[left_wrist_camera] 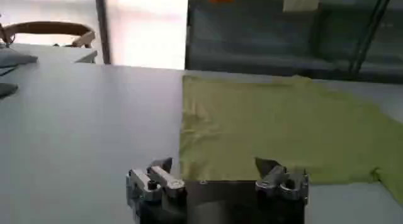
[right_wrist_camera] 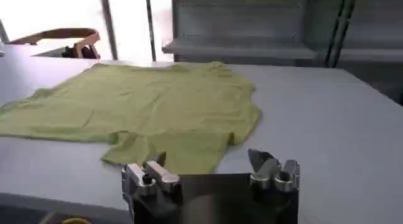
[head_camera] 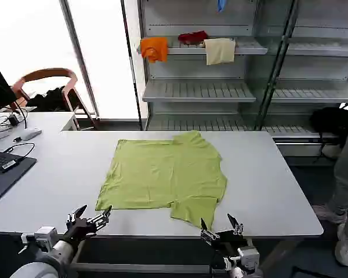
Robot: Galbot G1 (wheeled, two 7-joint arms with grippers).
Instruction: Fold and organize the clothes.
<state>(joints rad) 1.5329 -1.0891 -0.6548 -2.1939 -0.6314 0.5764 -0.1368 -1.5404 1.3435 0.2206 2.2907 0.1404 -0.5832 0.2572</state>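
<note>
Lime-green short-sleeved thin-fabric T-shirt (head_camera: 165, 176) lies flat mid-table on the white rectangular table (head_camera: 267, 179), long axis left-right, one sleeve toward 6 o'clock. Left gripper (head_camera: 91, 218) at 7 o'clock off its hem corner, fingers spread. Right gripper (head_camera: 221, 227) at 5 o'clock, just below the sleeve, fingers spread.

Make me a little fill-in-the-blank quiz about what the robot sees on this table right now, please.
1. The T-shirt lying on the white table is lime-____.
2. Both the left hand and the right hand have their fingers ____.
3. Neither hand is ____ the shirt yet.
4. On the shelf behind, between the orange cloth and the cream cloth, lies a ____ one.

Missing words: green; open; touching; red
</note>
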